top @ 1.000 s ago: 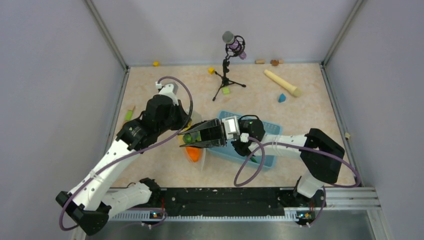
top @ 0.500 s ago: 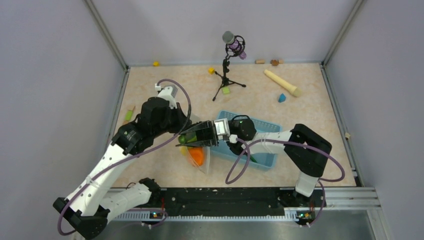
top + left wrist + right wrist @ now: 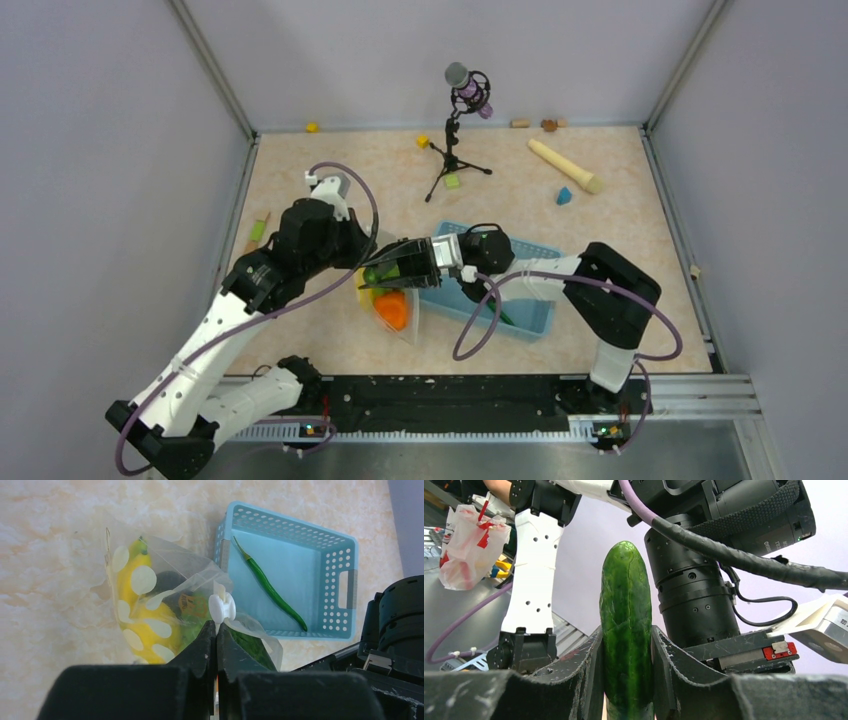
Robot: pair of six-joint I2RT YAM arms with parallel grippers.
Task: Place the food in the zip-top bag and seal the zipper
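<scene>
The zip-top bag [image 3: 150, 587] lies on the surface beside the blue basket [image 3: 345, 550], with a banana [image 3: 137, 552] and an orange [image 3: 392, 310] inside. The left claw [image 3: 216, 630] pinches its mouth edge. The right claw [image 3: 626, 645] clamps the cucumber [image 3: 624, 595] close to that mouth. A green chili [image 3: 270, 587] lies in the basket.

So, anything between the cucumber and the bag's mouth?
Nothing visible. The right pincer grips the cucumber; the left pincer pinches the bag at its mouth edge, with the cucumber's tip right beside it.
</scene>
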